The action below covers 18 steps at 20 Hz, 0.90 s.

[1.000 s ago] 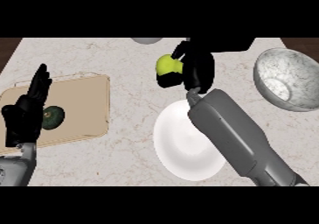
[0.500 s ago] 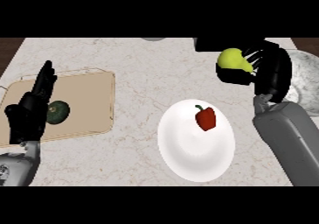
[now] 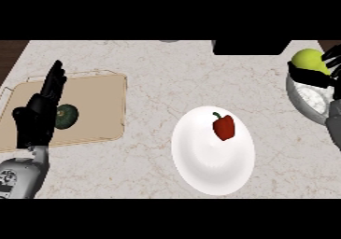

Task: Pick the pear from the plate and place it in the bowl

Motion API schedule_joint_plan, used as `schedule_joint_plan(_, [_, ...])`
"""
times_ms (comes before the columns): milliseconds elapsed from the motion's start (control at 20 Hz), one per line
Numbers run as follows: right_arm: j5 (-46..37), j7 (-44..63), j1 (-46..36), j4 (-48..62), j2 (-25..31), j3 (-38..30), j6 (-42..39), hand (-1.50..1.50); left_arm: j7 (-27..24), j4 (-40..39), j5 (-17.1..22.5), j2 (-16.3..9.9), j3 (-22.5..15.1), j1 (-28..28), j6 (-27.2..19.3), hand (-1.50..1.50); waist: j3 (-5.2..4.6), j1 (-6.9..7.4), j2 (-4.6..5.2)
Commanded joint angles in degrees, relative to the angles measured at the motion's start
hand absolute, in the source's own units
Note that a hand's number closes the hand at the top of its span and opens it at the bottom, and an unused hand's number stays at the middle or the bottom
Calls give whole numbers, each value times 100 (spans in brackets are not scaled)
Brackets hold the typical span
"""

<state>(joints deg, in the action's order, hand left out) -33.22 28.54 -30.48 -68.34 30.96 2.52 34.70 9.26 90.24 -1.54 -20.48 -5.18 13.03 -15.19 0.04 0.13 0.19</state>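
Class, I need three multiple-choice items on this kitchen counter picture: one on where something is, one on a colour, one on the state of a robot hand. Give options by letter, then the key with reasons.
1. Where is the pear?
A. on the plate
B. in the right robot hand, over the bowl
C. on the cutting board

2. What colour is the pepper on the plate?
A. red
B. yellow
C. purple

3. How is the left robot hand?
A. curled round the pear
B. pressing on the plate
C. open, fingers up, over the cutting board

Key:
1 B, the right robot hand grips it above the bowl.
2 A, it shows red on white.
3 C, straight fingers rest above the cutting board.
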Motion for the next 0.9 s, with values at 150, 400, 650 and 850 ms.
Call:
schedule_joint_plan(150, [-230, -1106, -122, 1870, 624, -506, 226, 150, 160, 167, 79, -112, 152, 93, 222, 0, 5, 108, 26])
schedule_joint_plan(400, [-120, -2114, -702, 3589, 458, -935, 726, 150, 89, 196, -162, 157, -78, 6, 168, 0, 9, 157, 41])
schedule_joint_plan(650, [835, -2755, -1075, 4265, 649, -1623, -236, -150, 7, -4, -284, 299, -99, 134, 16, 0, 20, 205, 87])
schedule_joint_plan(850, [1383, -3829, -1010, 4503, 430, -2092, -409, -150, -129, -67, -184, 284, -26, 127, 126, 0, 35, 256, 128])
